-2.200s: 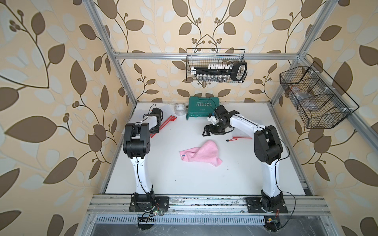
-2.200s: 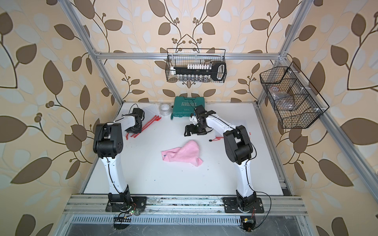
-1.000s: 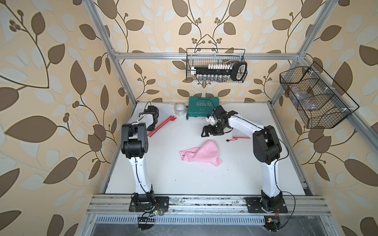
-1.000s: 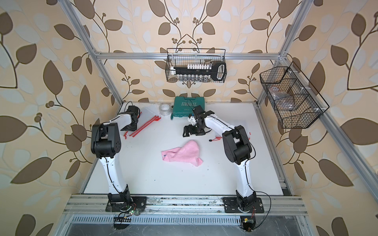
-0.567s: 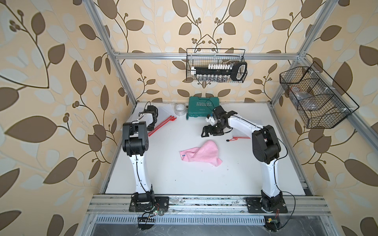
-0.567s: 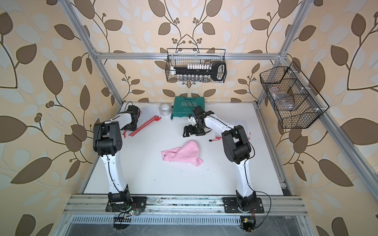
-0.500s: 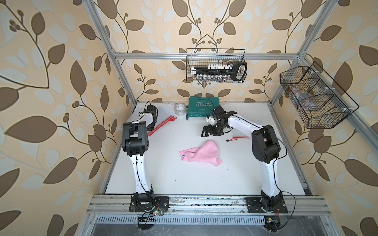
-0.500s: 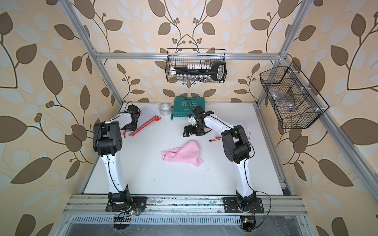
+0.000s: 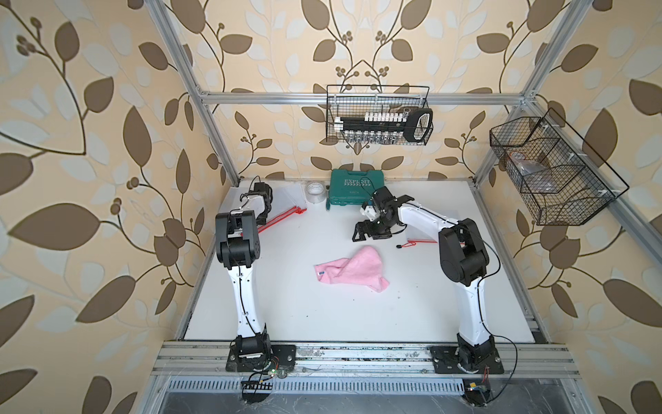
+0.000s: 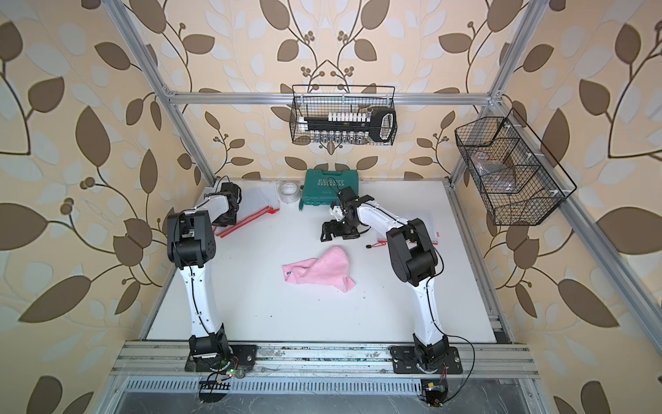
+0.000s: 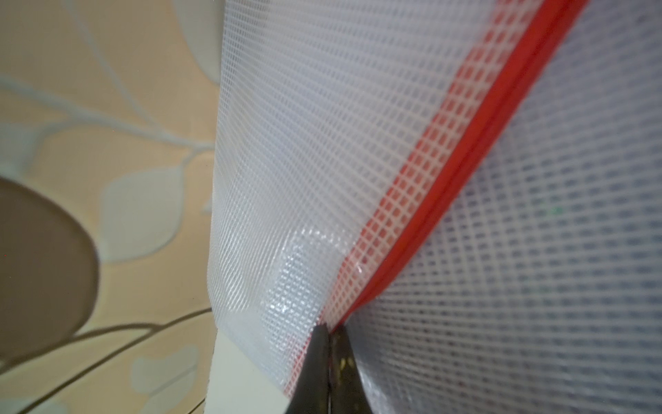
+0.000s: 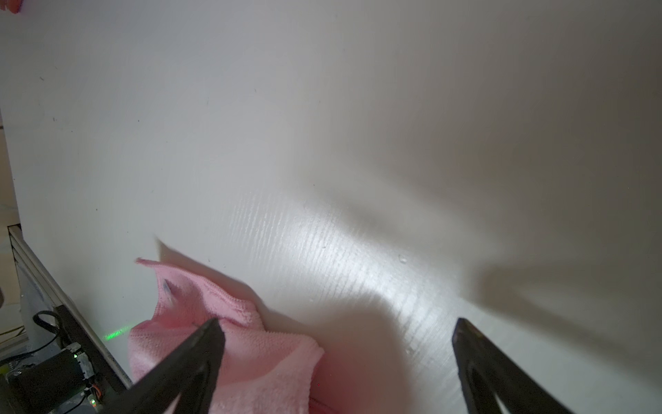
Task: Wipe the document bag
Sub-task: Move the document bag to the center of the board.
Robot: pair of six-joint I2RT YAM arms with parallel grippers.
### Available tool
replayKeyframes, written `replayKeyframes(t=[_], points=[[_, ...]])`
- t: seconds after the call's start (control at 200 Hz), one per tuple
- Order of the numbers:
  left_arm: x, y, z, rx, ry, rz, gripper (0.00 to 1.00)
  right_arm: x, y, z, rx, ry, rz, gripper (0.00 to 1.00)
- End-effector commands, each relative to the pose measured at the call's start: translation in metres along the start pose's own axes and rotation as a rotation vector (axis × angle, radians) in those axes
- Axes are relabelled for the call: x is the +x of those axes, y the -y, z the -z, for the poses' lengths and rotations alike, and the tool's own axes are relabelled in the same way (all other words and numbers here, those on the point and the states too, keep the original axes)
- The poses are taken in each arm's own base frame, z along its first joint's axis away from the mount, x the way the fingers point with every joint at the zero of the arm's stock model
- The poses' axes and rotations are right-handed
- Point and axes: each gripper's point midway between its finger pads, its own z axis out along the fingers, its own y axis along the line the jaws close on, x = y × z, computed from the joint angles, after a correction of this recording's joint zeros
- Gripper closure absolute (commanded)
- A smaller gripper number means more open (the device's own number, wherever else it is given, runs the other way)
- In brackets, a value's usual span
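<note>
Left pincer (image 11: 329, 328) just snapped shut on document bag (image 11: 322, 161) edge by red zip (image 11: 465, 161), past tape roll (image 9: 315, 191) from green case (image 9: 353, 186); bag now held for wiping, right pincer (image 12: 337, 320) spread between case and pink cloth (image 9: 353, 270)

A cloth (image 9: 353, 270) lies in the middle of the tabletop (image 9: 322, 315). Behind it, along the back edge from left to right: the document bag (image 9: 286, 195) in the far left corner, a tape roll (image 9: 315, 191), a tool case (image 9: 354, 191). The left end effector (image 11: 329, 331) is at the bag's edge; the right end effector (image 12: 336, 328) hangs between case and cloth.
</note>
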Motion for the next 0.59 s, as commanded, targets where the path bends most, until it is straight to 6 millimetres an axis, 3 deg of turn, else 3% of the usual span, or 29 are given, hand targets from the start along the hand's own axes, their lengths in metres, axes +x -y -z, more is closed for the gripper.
replayKeyframes(t=[0.0,0.175,0.29,0.44,0.59], points=[[0.001,-0.008,0.016,0.031,0.018,0.037,1.00,-0.002,0.000,-0.005,-0.014,-0.013,-0.013,0.04],[-0.025,-0.029,0.078,0.130,0.147,0.165,1.00,-0.008,-0.009,0.009,-0.027,0.013,0.005,0.04],[-0.027,-0.027,0.121,0.204,0.197,0.163,1.00,-0.010,-0.017,0.027,-0.027,0.045,0.025,0.03],[0.001,0.000,0.167,0.322,0.194,0.144,1.00,0.002,-0.033,0.041,-0.030,0.039,0.070,0.02],[0.051,0.048,0.215,0.435,0.178,0.050,1.00,0.039,-0.045,0.027,0.051,-0.059,0.167,0.02]])
